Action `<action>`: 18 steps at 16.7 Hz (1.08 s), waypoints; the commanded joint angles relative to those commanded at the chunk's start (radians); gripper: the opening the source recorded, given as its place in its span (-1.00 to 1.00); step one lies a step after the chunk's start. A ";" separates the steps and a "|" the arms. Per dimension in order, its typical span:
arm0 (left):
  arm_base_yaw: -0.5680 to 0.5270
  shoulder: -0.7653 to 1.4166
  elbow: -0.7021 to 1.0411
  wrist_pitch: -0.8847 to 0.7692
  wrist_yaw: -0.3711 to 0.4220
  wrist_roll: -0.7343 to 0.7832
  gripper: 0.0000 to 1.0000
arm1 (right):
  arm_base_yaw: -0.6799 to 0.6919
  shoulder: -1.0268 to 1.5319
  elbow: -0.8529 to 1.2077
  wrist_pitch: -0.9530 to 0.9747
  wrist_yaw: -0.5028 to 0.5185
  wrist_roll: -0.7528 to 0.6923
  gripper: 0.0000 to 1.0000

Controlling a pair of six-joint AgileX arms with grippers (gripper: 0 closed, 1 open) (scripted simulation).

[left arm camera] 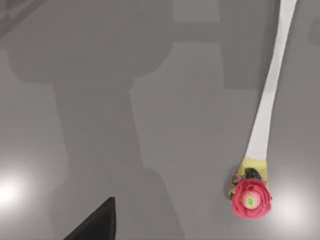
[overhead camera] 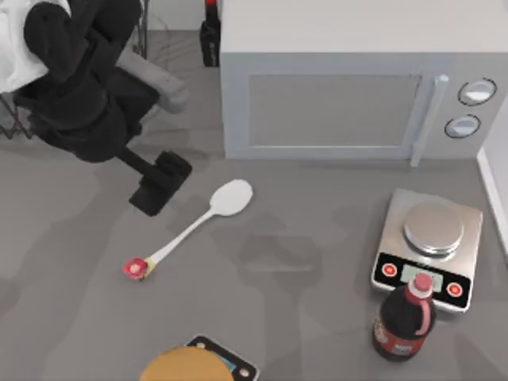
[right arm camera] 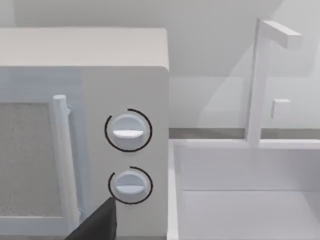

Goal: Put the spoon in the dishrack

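The white spoon (overhead camera: 208, 218) lies flat on the grey table in front of the microwave. Its oval bowl points toward the microwave and its red-and-yellow knob (overhead camera: 136, 268) toward the front left. The left wrist view looks down on the spoon's handle (left arm camera: 270, 95) and flower knob (left arm camera: 250, 199). My left gripper (overhead camera: 159, 184) hovers just left of the handle's middle, apart from the spoon. Thin black wires of the dishrack (overhead camera: 17, 127) show at the far back left, mostly hidden behind my left arm. My right gripper (right arm camera: 97, 225) faces the microwave's two dials.
A white microwave (overhead camera: 349, 87) fills the back centre, with a dark bottle (overhead camera: 209, 32) to its left. A silver kitchen scale (overhead camera: 429, 248) and a cola bottle (overhead camera: 405, 317) stand at the right. A bun (overhead camera: 184, 367) sits at the front edge. A white basin (right arm camera: 240, 200) lies right of the microwave.
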State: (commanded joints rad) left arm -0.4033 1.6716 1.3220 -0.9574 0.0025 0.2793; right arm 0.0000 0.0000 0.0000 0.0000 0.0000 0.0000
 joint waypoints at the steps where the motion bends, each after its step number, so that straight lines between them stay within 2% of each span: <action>1: -0.018 0.078 0.058 -0.042 0.000 0.012 1.00 | 0.000 0.000 0.000 0.000 0.000 0.000 1.00; 6: -0.074 0.318 0.242 -0.176 0.000 0.051 1.00 | 0.000 0.000 0.000 0.000 0.000 0.000 1.00; 11: -0.080 0.339 0.259 -0.189 0.000 0.055 1.00 | 0.000 0.000 0.000 0.000 0.000 0.000 1.00; 15: -0.077 0.353 0.226 -0.146 0.001 0.057 1.00 | 0.000 0.000 0.000 0.000 0.000 0.000 1.00; 18: -0.077 0.402 0.152 -0.012 0.001 0.058 1.00 | 0.000 0.000 0.000 0.000 0.000 0.000 1.00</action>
State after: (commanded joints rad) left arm -0.4807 2.0735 1.4737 -0.9698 0.0035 0.3370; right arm 0.0000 0.0000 0.0000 0.0000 0.0000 0.0000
